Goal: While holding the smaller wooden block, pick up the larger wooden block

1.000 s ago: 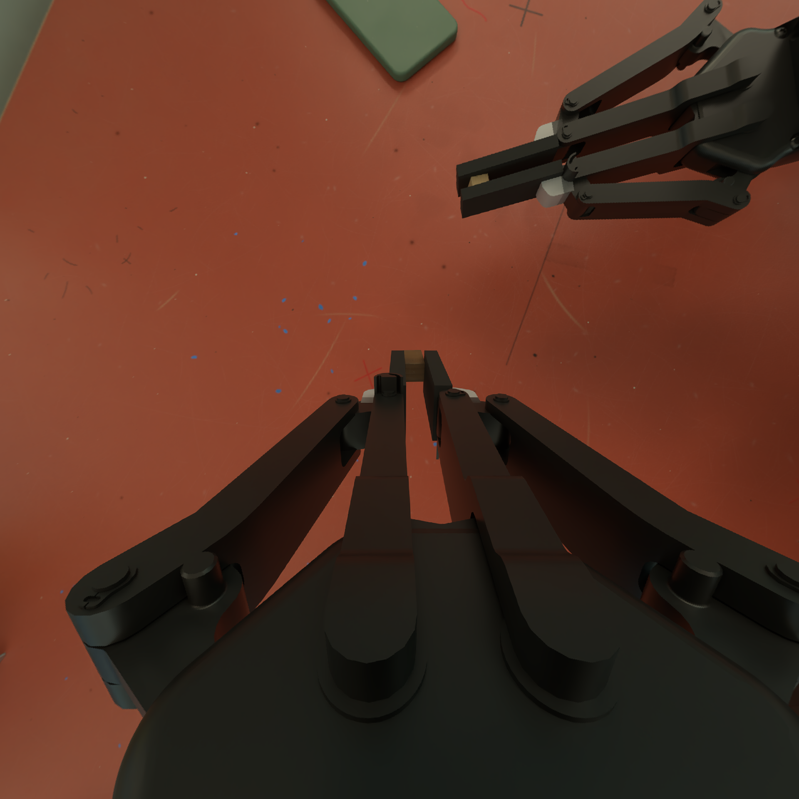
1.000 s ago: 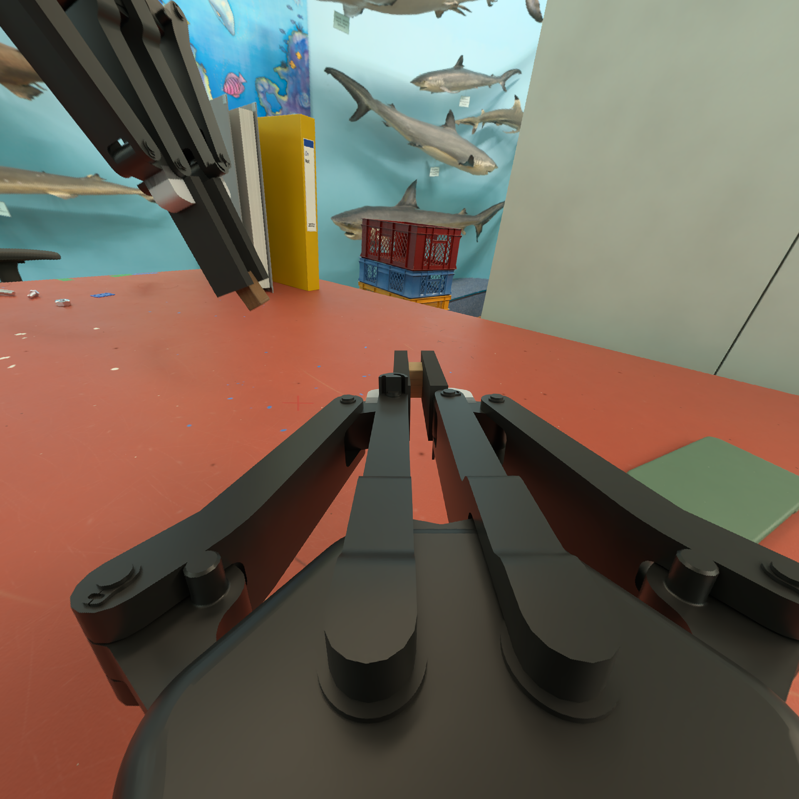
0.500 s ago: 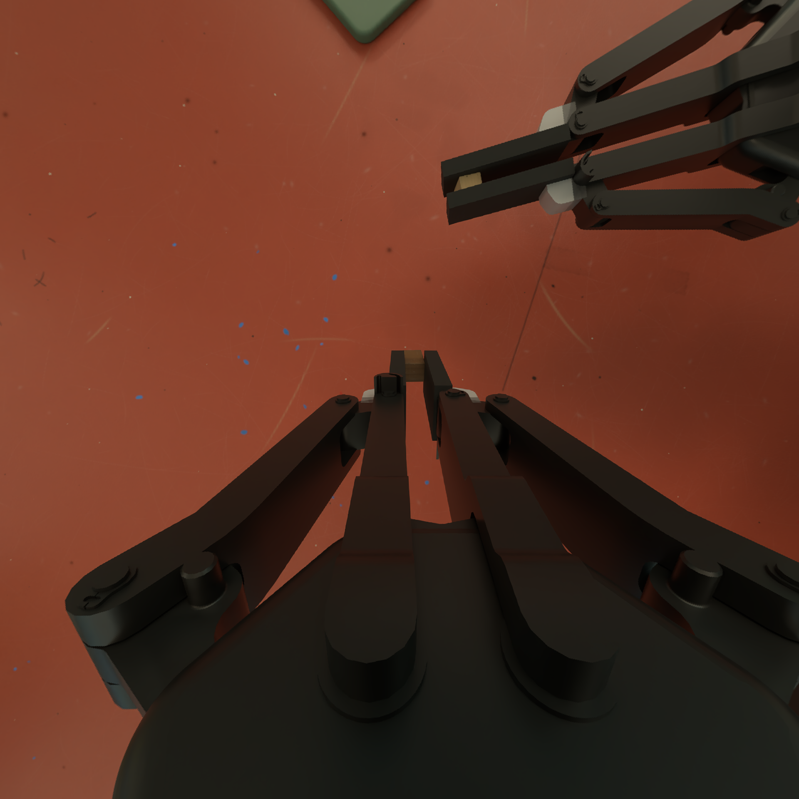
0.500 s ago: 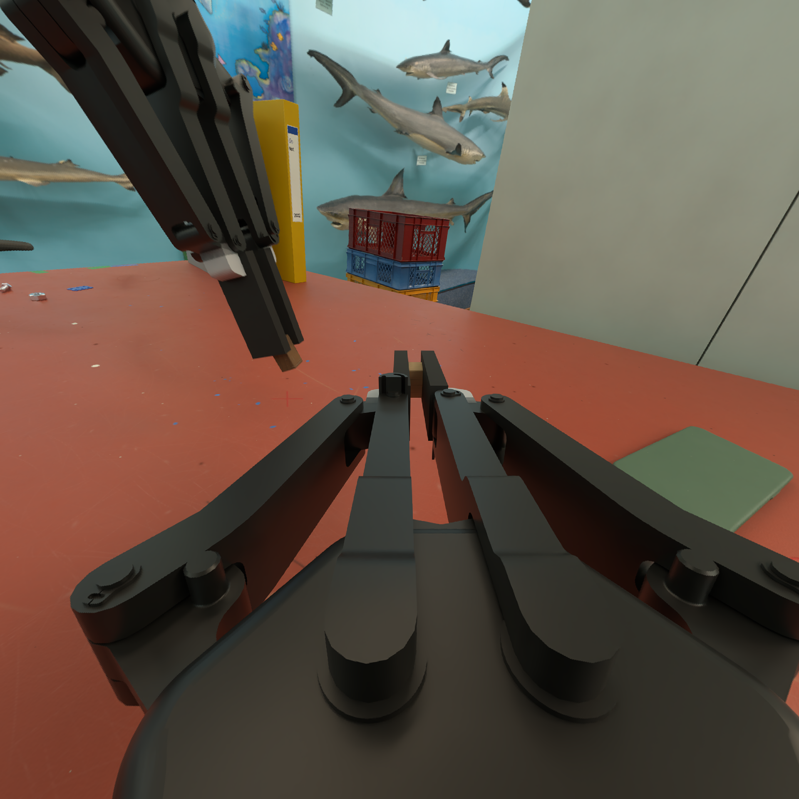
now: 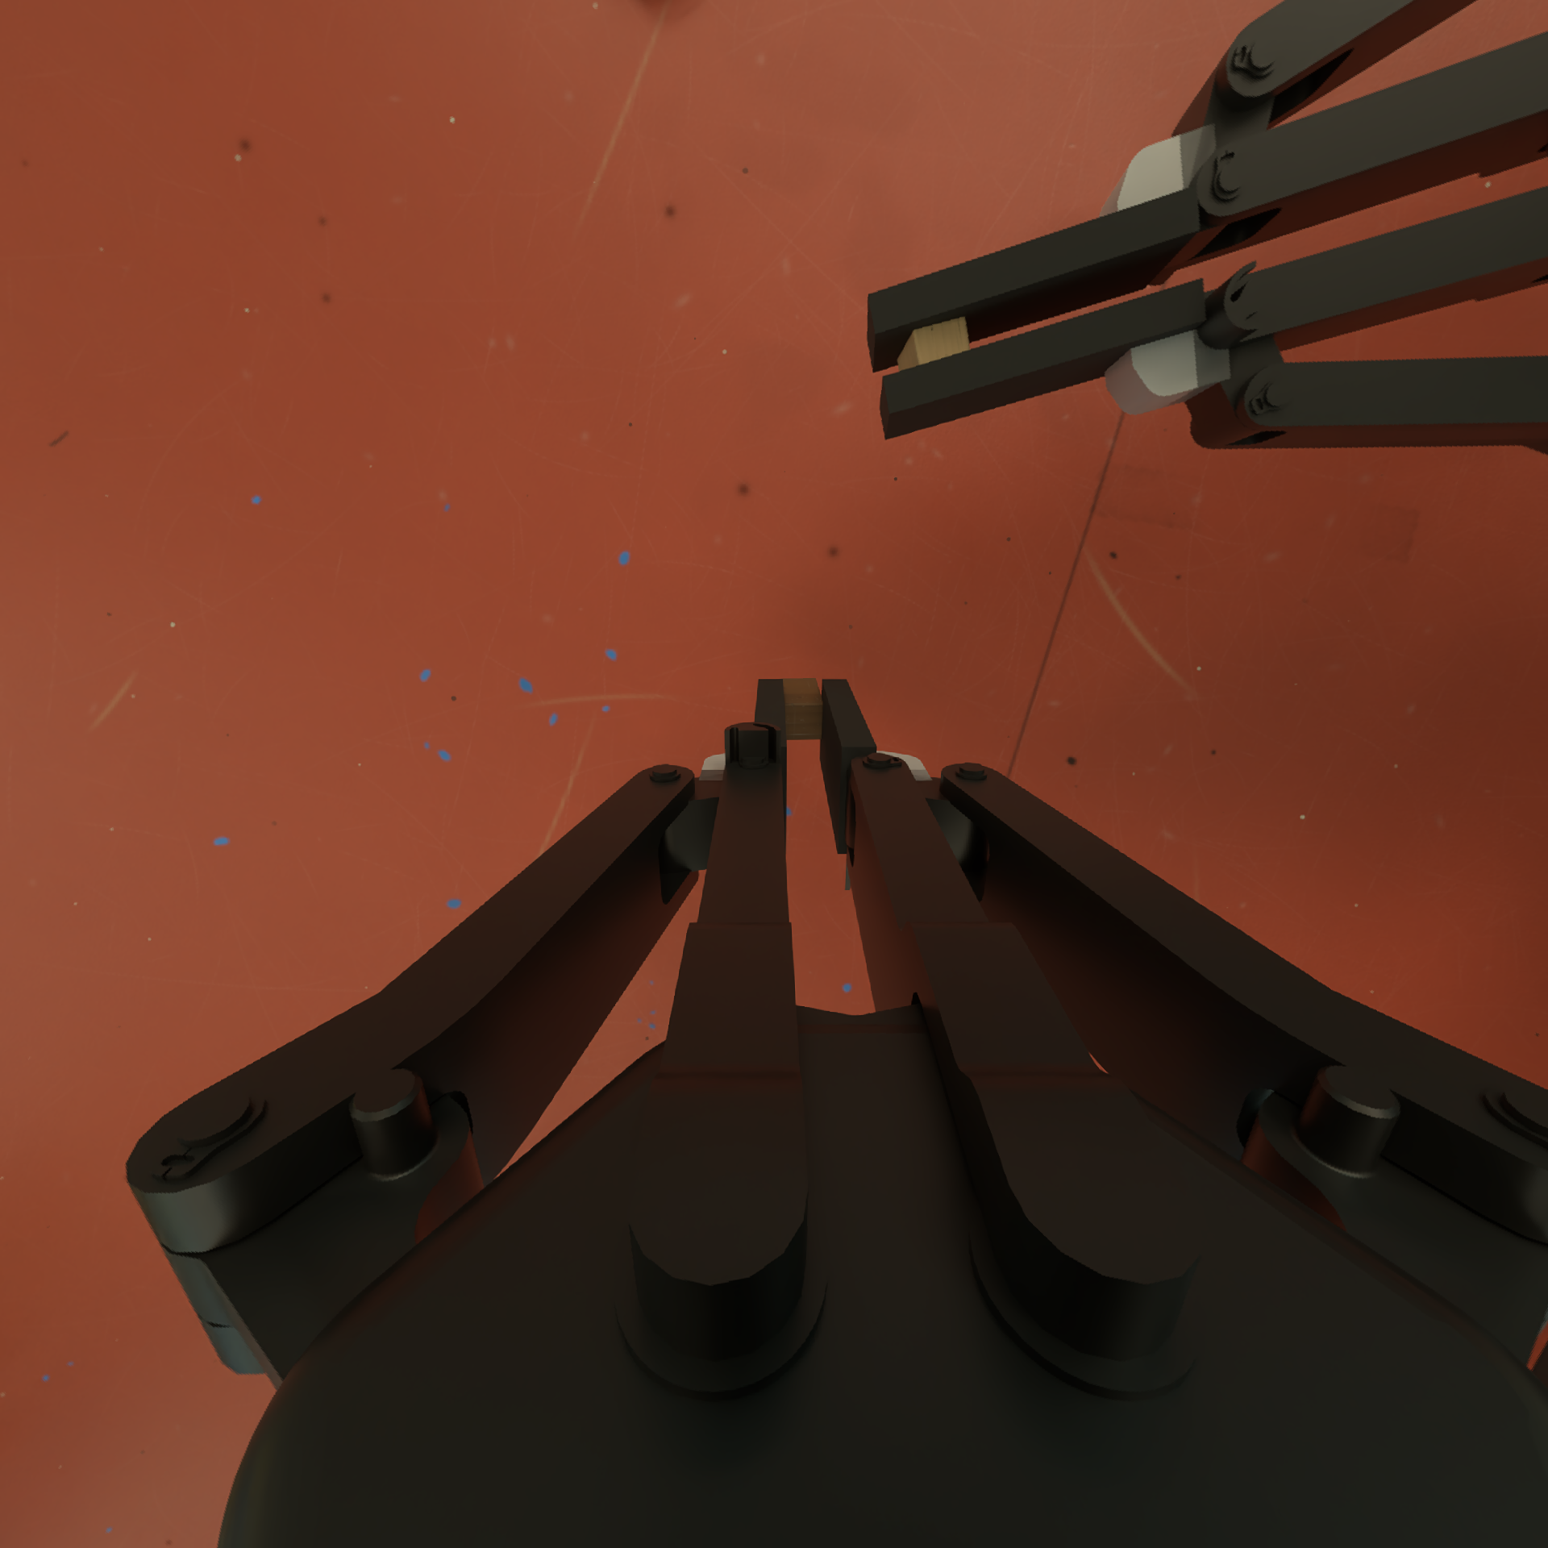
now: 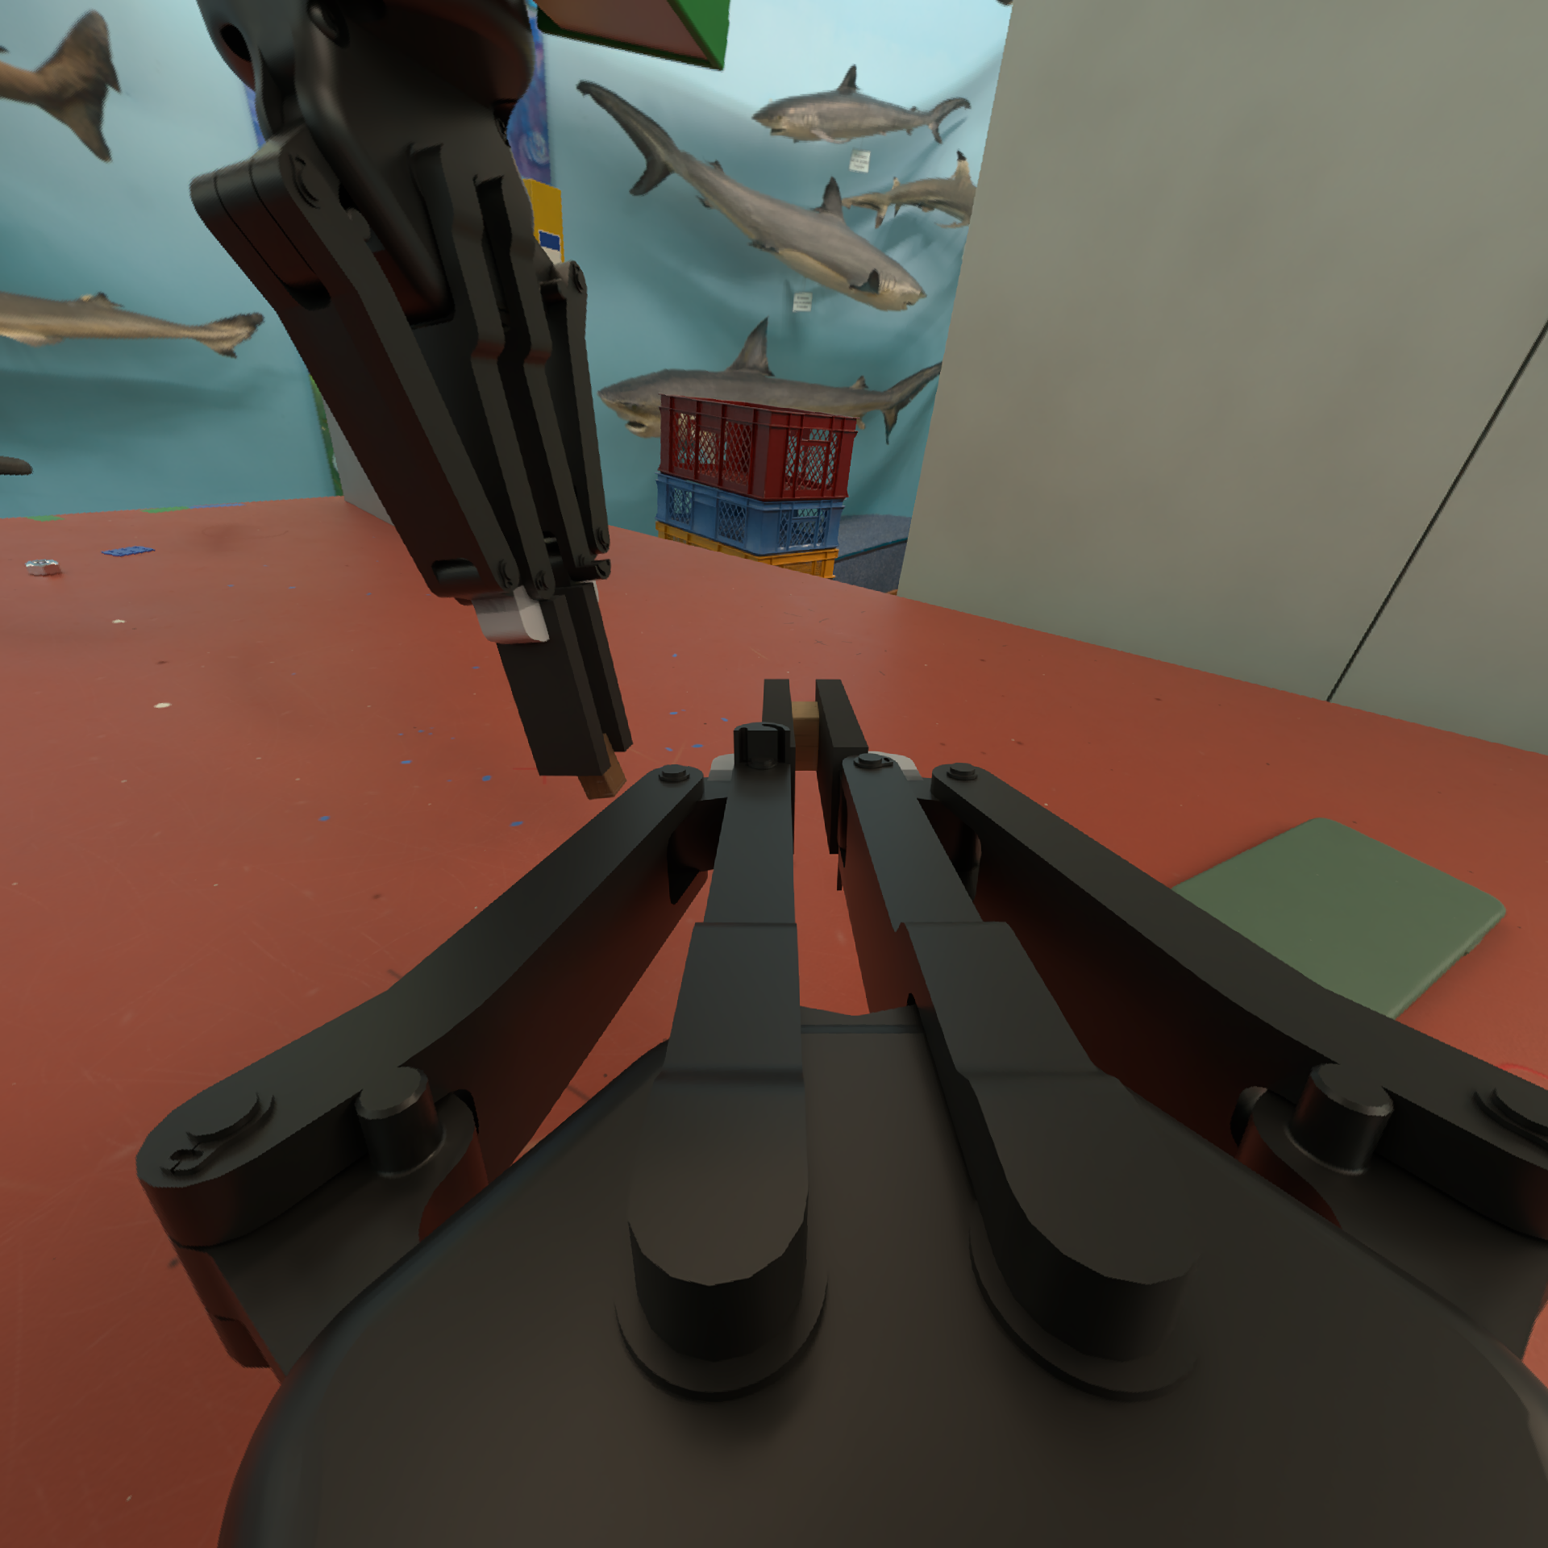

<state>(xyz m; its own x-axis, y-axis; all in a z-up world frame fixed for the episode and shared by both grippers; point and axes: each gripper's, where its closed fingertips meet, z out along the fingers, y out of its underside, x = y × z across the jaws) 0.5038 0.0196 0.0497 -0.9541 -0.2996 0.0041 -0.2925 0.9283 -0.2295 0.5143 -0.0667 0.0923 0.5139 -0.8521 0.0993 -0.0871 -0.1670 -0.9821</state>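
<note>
My left gripper [image 5: 802,695] is shut on a wooden block [image 5: 800,708], the wider of the two, and holds it above the red table [image 5: 377,335]. My right gripper [image 6: 802,699] is shut on a narrower, smaller wooden block [image 6: 806,733], also off the table. In the left wrist view the right gripper [image 5: 875,368] reaches in from the upper right with its pale block [image 5: 934,343] between the fingertips. In the right wrist view the left gripper [image 6: 586,766] hangs point-down just left of my fingertips, its block [image 6: 603,783] sticking out below.
A flat green pad [image 6: 1340,913] lies on the table at the right. A grey wall panel [image 6: 1256,335] stands behind the table's far edge. Stacked red, blue and yellow crates [image 6: 754,477] sit beyond it. Small bits [image 6: 42,567] lie at the far left.
The left gripper has come down and toward the right gripper, now close beside its fingertips. The green pad has slid out of the top of the left wrist view. Both stay shut on their blocks.
</note>
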